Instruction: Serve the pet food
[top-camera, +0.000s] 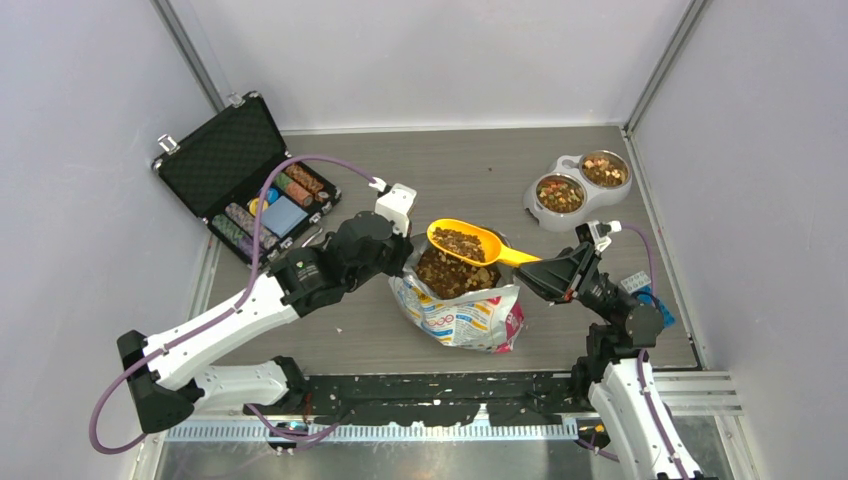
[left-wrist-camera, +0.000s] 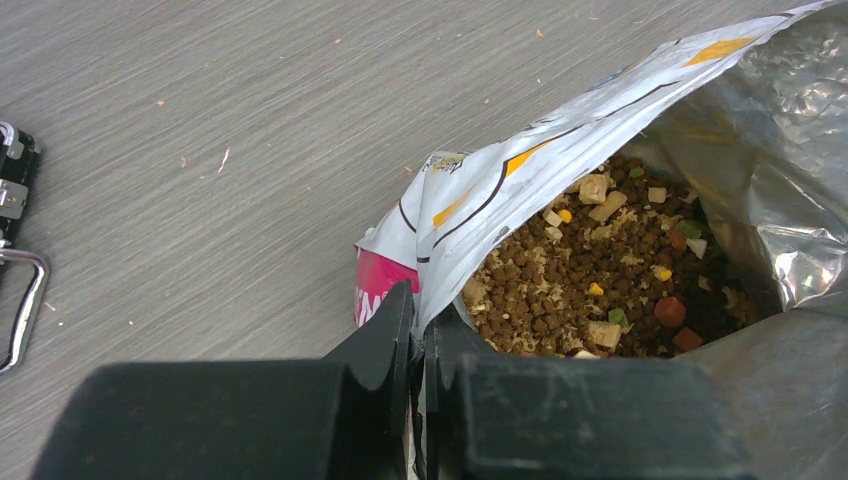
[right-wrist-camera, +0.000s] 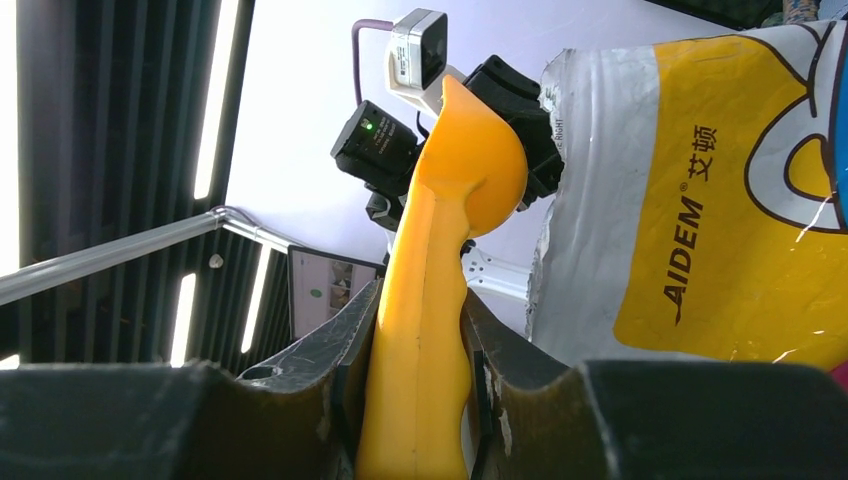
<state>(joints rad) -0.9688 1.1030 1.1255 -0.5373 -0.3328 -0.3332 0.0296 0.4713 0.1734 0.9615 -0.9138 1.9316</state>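
Pet food fills the yellow scoop, which hovers over the open bag. More kibble lies inside the bag and in both cups of the double bowl, well apart at the far right. An open case of poker chips sits at the far left. I read the scoop's long axis as running left to right, cup end toward the left arm, handle clamped in my right gripper. My left gripper pinches the bag's rim.
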